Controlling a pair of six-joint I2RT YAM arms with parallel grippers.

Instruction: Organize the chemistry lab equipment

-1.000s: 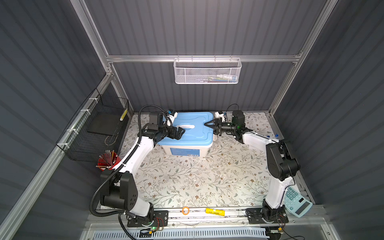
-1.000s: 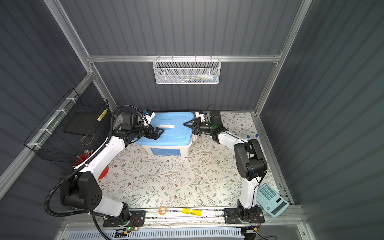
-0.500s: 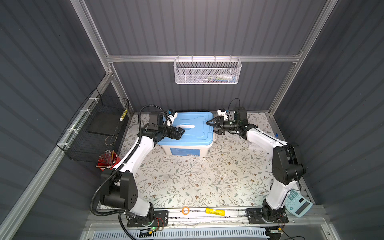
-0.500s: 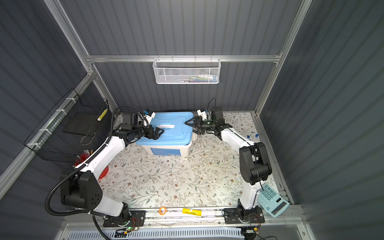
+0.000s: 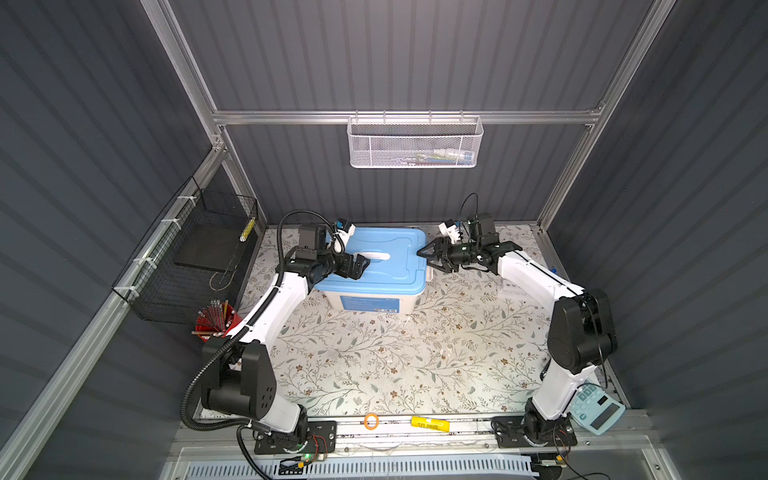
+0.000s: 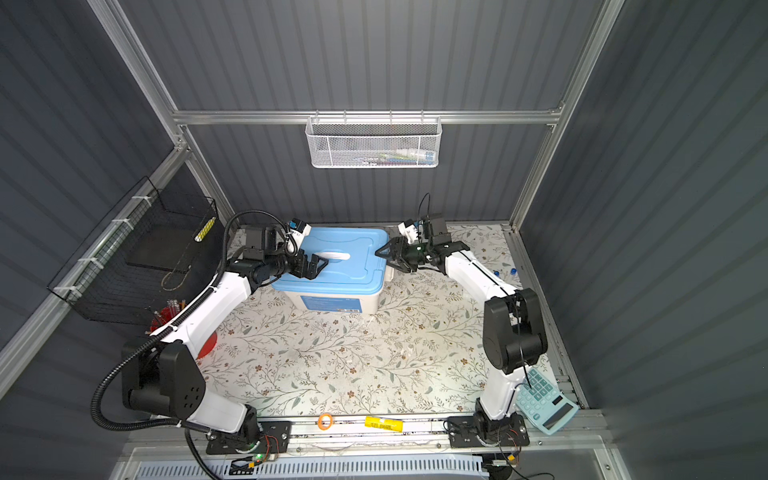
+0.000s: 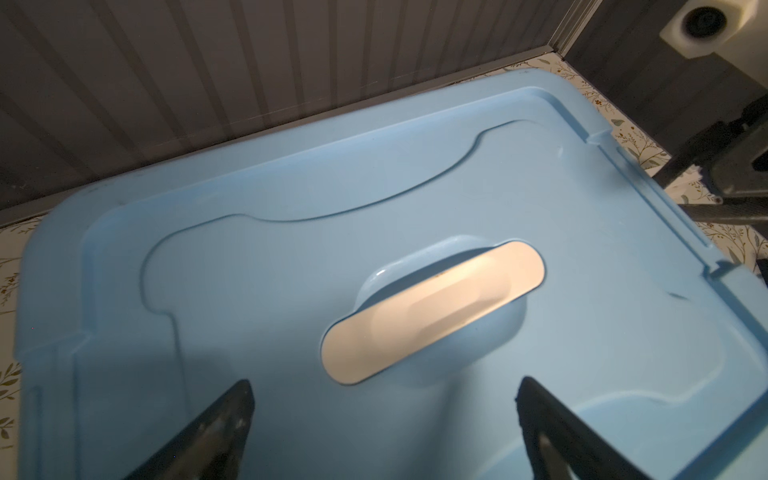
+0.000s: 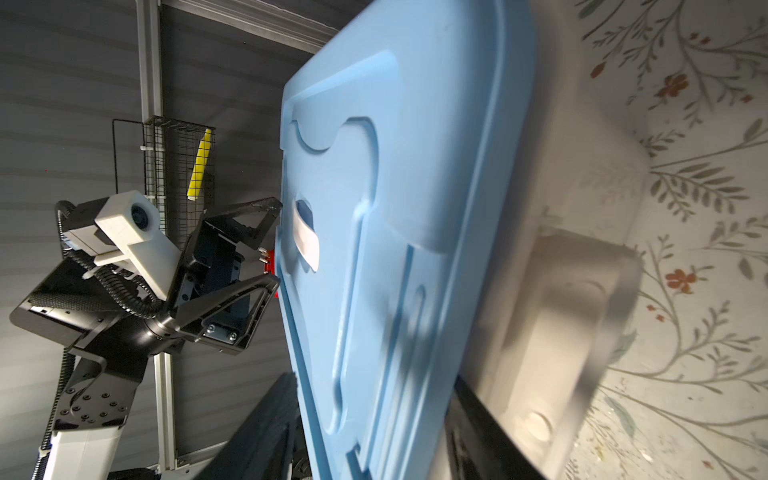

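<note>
- At the back of the table, in both top views, a white storage box [image 5: 332,296] stands with its blue lid [image 5: 395,266] down. Hardly any lab equipment shows outside it, so the sorting may be nearly done or the pieces may be shut inside. The pictures do not settle which.
- In a top view the white holed rack [image 5: 512,287] lies on the floral mat [image 5: 374,361] just beside the right forearm. Two small blue caps [image 6: 513,271] lie near the right wall, too small to tell what they top. I judge these are left to put away. No flasks, cylinder or bottle are in view.
- In both top views the left claw [image 5: 360,266] hangs over the lid's left part, spread wide and empty. The right claw [image 5: 425,261] meets the lid's right edge.
- For room, the box sits close to the back wall and the mat in front is broad and bare. The red cup [image 5: 218,324] sits close by the left arm, and the calculator [image 5: 598,409] lies beside the right arm's base.
- In the left wrist view both fingers [image 7: 208,432] stand far apart above the lid, short of the white handle [image 7: 432,311] and touching nothing.
- In the right wrist view the jaws straddle the lid's rim, one over the top and one along the box wall. Whether they pinch it I cannot tell.
</note>
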